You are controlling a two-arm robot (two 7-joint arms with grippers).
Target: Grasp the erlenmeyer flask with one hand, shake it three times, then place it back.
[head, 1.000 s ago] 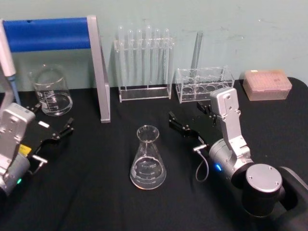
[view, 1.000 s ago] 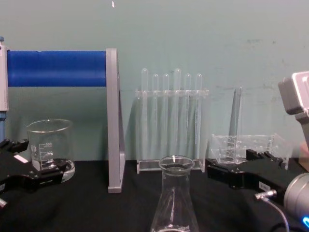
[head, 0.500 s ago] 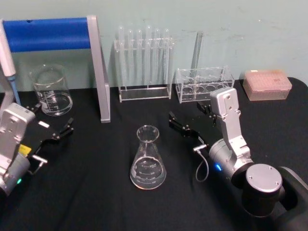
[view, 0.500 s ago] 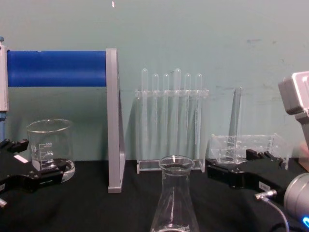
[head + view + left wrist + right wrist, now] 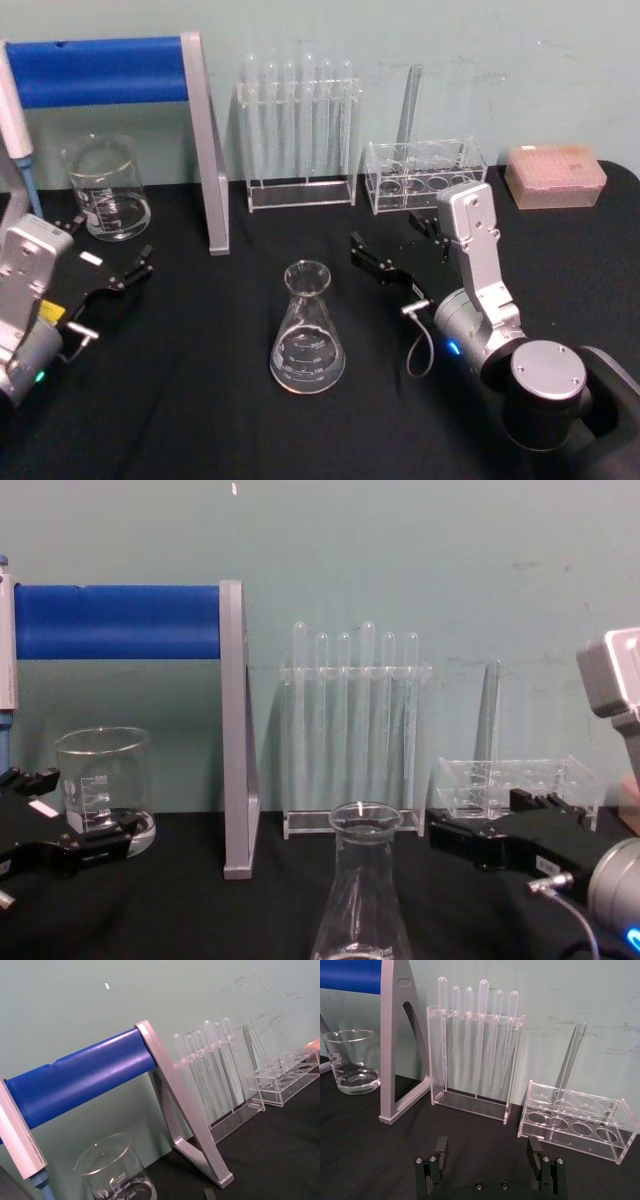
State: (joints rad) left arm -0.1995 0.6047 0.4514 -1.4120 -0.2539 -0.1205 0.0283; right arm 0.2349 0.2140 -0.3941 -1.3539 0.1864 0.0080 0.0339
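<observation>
The erlenmeyer flask (image 5: 307,330) is clear glass with white marks. It stands upright on the black table (image 5: 200,400), free of both grippers, and its neck and rim rise at the bottom of the chest view (image 5: 362,880). My right gripper (image 5: 393,243) hovers open just behind and to the right of the flask, a gap away from it. In the right wrist view its two black fingers (image 5: 440,1152) stand wide apart with nothing between them. My left gripper (image 5: 106,242) rests open at the far left, in front of the beaker.
A glass beaker (image 5: 105,190) stands at the back left beside a grey stand with a blue roll (image 5: 205,150). Along the back wall are a pipette rack (image 5: 298,135), a clear tube rack (image 5: 425,175) and a pink tip box (image 5: 555,175).
</observation>
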